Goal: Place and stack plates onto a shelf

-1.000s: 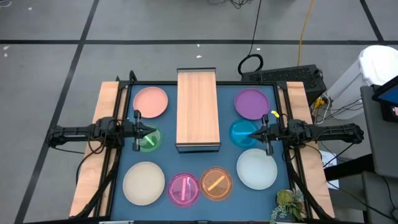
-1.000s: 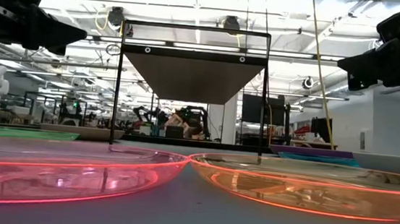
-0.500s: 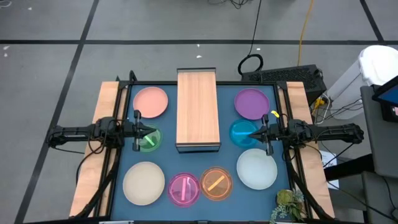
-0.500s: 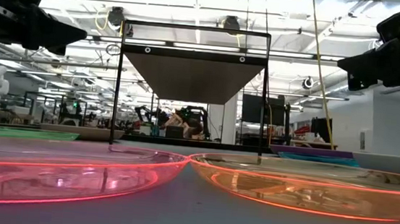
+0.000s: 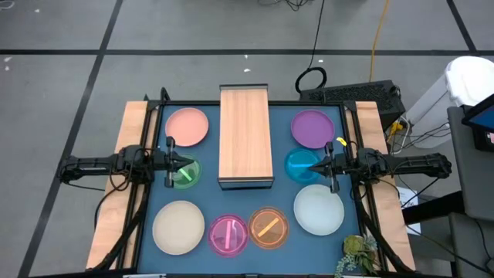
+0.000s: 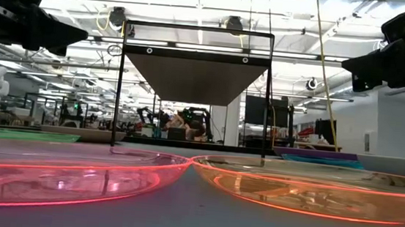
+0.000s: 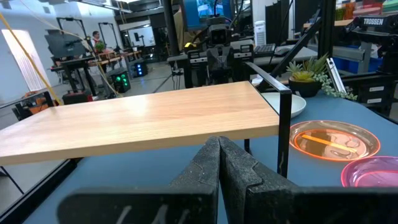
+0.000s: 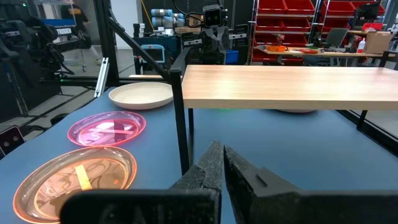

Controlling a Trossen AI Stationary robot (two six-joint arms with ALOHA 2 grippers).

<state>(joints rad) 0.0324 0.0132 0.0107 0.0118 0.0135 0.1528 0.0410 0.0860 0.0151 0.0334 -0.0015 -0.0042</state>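
L gripper (image 5: 174, 164) hangs over the green plate (image 5: 185, 173), left of the shelf (image 5: 245, 133); its wrist view shows the fingers (image 7: 211, 163) pressed together, nothing between them. R gripper (image 5: 327, 165) mirrors it over the teal plate (image 5: 300, 164), right of the shelf, fingers (image 8: 219, 163) likewise closed on nothing. Both sit above the table (image 5: 284, 198), not touching a plate as far as I can tell.

Shelf runs front-to-back down the table's middle on thin dark legs, top bare: no plate on it yet.

Plates, all flat on the table:
- pink (image 5: 187, 127), back left
- purple (image 5: 312, 128), back right
- cream (image 5: 178, 225), front left
- pale blue-white (image 5: 319, 209), front right
- magenta (image 5: 228, 233) and orange (image 5: 268, 227), side by side at front centre, rims abt touching in the low view

Handling (judgement): plastic, so light, stiff, not fragile, but smooth and prob. slippery. They lie flat, so no grasp from straight above. Best hold is the raised rim, one finger inside, one outside, on the edge nearest the arm. Fingers must spread first. A one-sided rim pinch will let a big plate droop or pivot, so carry it low and slow. Small translucent ones should hold steadier. Big plates abt match the shelf's width, so centre them or they'll overhang.
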